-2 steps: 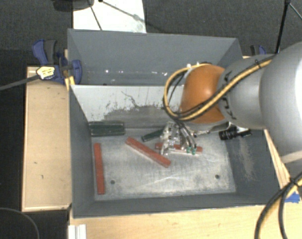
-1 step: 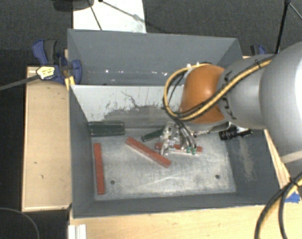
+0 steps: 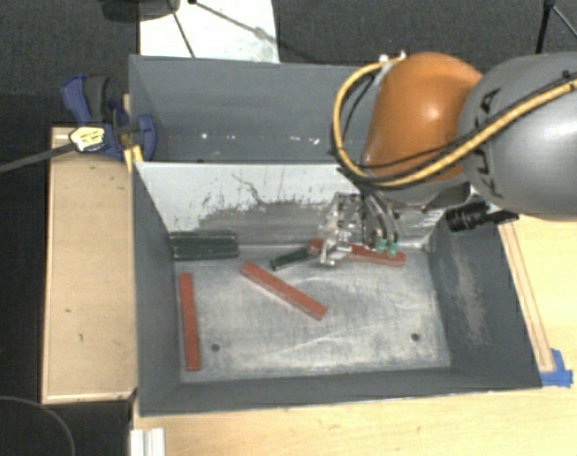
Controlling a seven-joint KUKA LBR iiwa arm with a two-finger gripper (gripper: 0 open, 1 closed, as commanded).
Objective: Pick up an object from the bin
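Observation:
My gripper (image 3: 348, 231) is low at the back of the bin, right of the middle, under the arm's orange cover. Right beneath it lies a thin red stick (image 3: 375, 254). A short dark rod (image 3: 289, 259) lies slanted just left of the gripper, touching or nearly touching it. A longer flat red bar (image 3: 283, 290) lies diagonally on the bin floor, a little in front and to the left. Nothing shows as held.
A dark green block (image 3: 204, 246) rests against the back wall at the left. Another red bar (image 3: 188, 321) lies along the left wall. The bin's sloping walls close in on every side, and the arm covers the back right corner.

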